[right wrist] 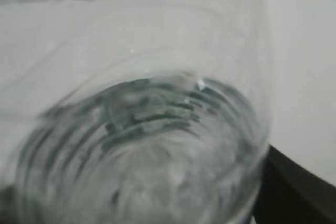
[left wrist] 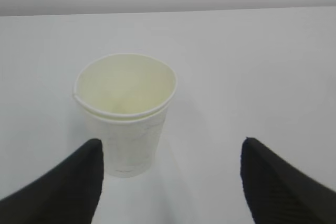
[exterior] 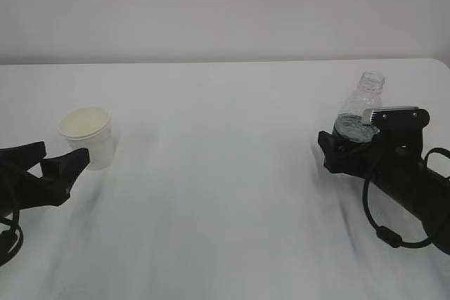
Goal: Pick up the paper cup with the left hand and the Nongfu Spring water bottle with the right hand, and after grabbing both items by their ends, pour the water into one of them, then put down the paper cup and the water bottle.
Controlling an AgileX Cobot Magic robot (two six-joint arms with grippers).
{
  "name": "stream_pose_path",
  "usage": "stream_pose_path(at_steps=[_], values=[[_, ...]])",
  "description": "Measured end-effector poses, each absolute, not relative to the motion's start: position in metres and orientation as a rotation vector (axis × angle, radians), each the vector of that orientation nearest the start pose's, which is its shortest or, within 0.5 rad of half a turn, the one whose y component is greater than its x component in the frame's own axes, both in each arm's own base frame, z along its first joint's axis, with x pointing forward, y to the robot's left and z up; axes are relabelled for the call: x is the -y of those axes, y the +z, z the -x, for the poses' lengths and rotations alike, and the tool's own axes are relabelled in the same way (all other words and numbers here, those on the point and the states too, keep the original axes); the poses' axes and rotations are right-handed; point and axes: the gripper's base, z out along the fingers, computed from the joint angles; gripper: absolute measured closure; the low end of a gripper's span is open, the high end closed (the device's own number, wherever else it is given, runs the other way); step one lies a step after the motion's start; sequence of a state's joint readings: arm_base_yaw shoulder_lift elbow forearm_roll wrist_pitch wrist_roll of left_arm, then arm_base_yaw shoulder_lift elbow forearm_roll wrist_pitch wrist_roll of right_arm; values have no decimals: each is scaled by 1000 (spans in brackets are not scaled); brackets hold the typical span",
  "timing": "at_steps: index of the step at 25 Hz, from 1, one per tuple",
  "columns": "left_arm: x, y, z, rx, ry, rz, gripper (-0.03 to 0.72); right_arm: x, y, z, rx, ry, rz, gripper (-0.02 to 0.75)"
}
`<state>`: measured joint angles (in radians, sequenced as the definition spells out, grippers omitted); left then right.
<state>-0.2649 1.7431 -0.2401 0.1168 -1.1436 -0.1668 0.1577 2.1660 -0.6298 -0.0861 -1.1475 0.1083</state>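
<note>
The left claw (exterior: 62,157) gapes wide beside the upright cup (exterior: 88,135). The right claw (exterior: 355,138) brackets the bottle (exterior: 360,107), grip uncertain; its wrist view shows only blurred ribs.

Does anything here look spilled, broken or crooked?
Mostly no. The paper cup stands upright, dry inside, though its rim looks doubled on the left. The water bottle has no cap and leans slightly in the right gripper. No spill shows on the table.

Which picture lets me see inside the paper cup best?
The left wrist view: the paper cup stands close, left of centre, its cream inside open and empty. The exterior view shows it small, at the far left. The right wrist view doesn't show it, only the water bottle.
</note>
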Motion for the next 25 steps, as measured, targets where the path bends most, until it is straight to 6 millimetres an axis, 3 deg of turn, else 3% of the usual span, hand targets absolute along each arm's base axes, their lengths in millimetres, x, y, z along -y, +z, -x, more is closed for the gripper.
stream_pose_path(at_steps=[18,25], values=[[71,126,-223,-1848,-365,-211,101,-58,63,-327,-1865,225,120,83],[71,126,-223,-1848,-365,-211,101,-58,63,-327,-1865,226,122,202]])
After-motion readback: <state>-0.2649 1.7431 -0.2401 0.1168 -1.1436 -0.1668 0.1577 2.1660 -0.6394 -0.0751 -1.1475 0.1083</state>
